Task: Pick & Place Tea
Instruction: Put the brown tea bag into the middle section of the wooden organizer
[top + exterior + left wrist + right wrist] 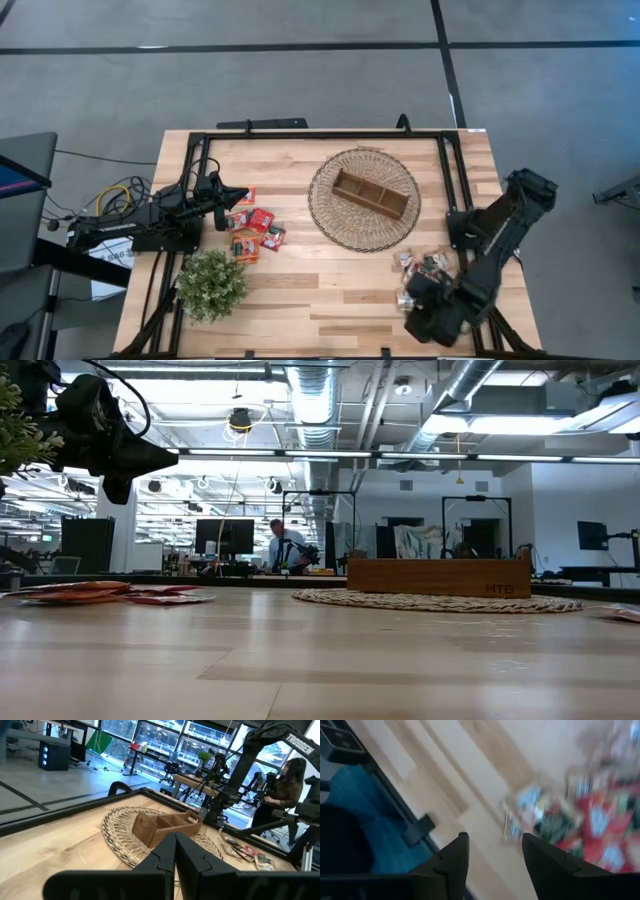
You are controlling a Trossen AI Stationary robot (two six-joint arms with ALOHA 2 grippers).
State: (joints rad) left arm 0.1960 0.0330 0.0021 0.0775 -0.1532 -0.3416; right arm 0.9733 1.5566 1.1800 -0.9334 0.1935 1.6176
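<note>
STEP: approach to pick | right end effector [492,850]: fingers parted, nothing held, poised over green-and-white tea sachets [425,265] at worktop's right edge | left end effector [175,852]: closed, empty | NEXT: descent and closure required; long brown wooden three-compartment tray [371,193] awaits.

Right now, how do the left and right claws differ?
The left claw is shut, its fingers pressed together with nothing between them; the right claw is open, with a clear gap. The left claw sits beside the red and orange tea sachets and faces the wooden tray; the right claw is by the sachets near the table's right edge. Neither holds a sachet.
</note>
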